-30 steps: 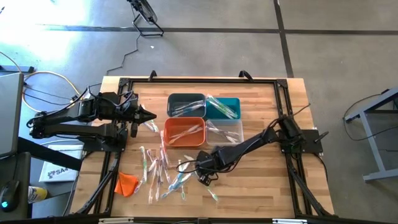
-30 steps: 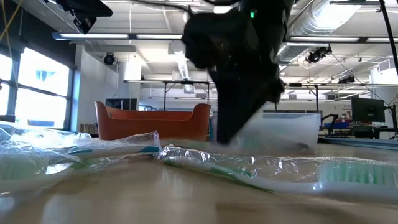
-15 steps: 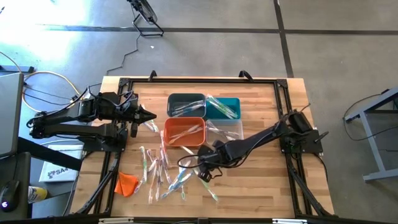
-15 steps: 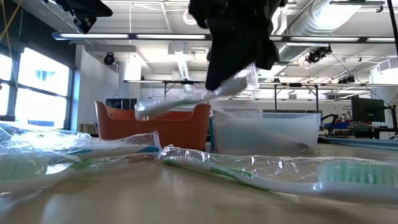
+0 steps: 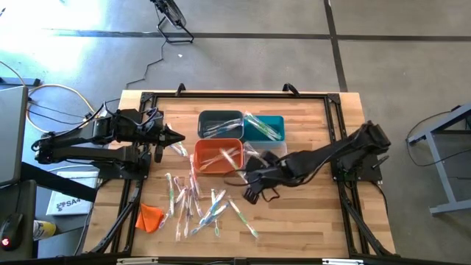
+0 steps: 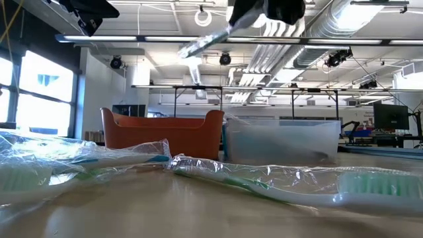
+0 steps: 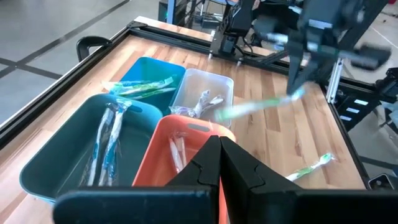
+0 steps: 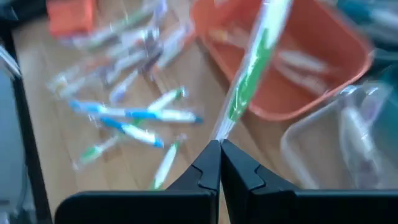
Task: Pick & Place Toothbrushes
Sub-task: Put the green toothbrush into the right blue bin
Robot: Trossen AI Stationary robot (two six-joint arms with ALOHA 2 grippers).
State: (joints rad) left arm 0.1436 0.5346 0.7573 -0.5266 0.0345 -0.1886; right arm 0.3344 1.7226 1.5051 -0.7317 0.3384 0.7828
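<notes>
Since the earlier frames, the right gripper (image 5: 248, 168) has risen from the loose pile and travelled toward the bins, lifting one green-handled toothbrush (image 8: 252, 71) clear of the table. Its fingers are pressed together on one end of that wrapped brush, which now hangs over the near edge of the orange bin (image 5: 218, 156). In the low view only the brush's blurred tip and the underside of the gripper show, cut off by the frame edge.

The remaining toothbrushes (image 5: 193, 202) lie scattered on the wooden table (image 5: 309, 213) in front of the bins; their wrappers overlap, so a count is not possible. Two more lie blurred close to the low camera.

The orange bin holds several wrapped brushes. The dark grey bin (image 5: 219, 123) and the teal bin (image 5: 266, 129) each hold a few. The clear bin (image 7: 202, 97) holds some as well, partly hidden under the right arm in the high view.

The left gripper (image 5: 179, 137) hovers beside the dark grey bin, fingers pressed together, holding nothing.
</notes>
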